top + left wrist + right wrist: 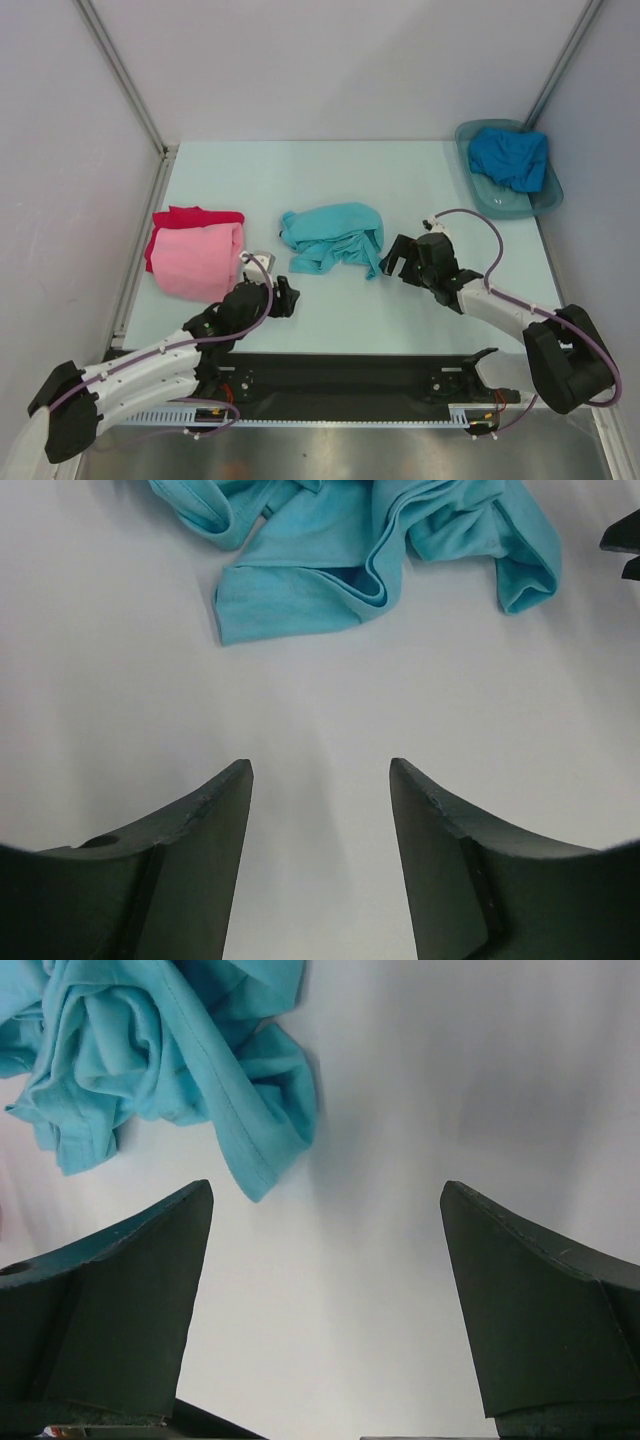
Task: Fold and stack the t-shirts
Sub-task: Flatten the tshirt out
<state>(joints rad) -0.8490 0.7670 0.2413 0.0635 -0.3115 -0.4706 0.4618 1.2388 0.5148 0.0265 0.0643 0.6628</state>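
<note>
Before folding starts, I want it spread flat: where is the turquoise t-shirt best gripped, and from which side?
Probably the hemmed corner of the turquoise t-shirt nearest the right pincer: it sticks out flat from the crumpled bulk, so come in from the right.

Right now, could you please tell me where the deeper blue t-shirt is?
The blue t-shirt sits bunched inside the grey tub at the table's far right corner, top view.

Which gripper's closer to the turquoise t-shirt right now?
Right. The right gripper sits just beside the turquoise t-shirt, at its right edge, jaws open. The left gripper, also open, is off its near left corner, with more table between.
</note>
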